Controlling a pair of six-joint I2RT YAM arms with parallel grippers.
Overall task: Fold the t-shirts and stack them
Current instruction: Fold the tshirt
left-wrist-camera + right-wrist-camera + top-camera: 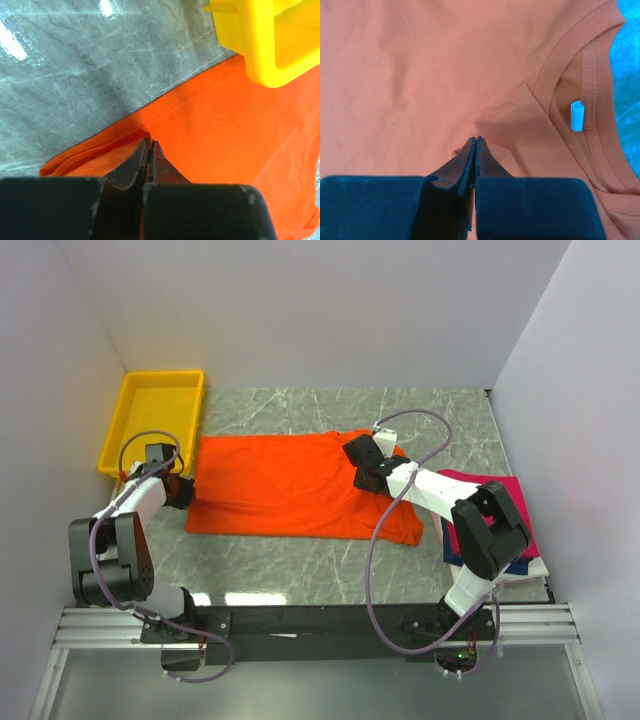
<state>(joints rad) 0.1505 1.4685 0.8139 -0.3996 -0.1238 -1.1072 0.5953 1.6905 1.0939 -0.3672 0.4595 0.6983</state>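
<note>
Closest to the left wrist camera are the left gripper's [150,142] two dark fingers, pressed flat against each other with only a hairline seam between them. They are clamped on the edge of the orange t-shirt [225,130]. The cloth is doubled there, and a folded lip of it runs off to one side of the tips, while the stitched hem runs away from them across the marbled table [75,75]. A corner of the yellow tray [265,45] sits just past that hem, overlapping the shirt's edge in this view.

The right wrist camera shows much the same grip. The right gripper [476,140] has its fingers shut tight, with the tips on a small pucker of orange fabric just below the ribbed collar [560,55]. A seam line meets the tips from the neck side, and the broad plain chest of the shirt spreads away on the other. A little white tag [576,115] stands inside the neckband — clear of the fingers.

From above, the orange shirt lies spread lengthwise across the middle of the table, mostly flat. The left gripper is at its left edge near the tray, and the right gripper is on its upper right part at the neck.

At the table's right edge, under the right arm's elbow, a folded stack rests apart from the orange one. The magenta t-shirt [500,490] is on top, the navy t-shirt [452,545] peeks out beneath it, and the white t-shirt [535,570] shows at the bottom edge.
</note>
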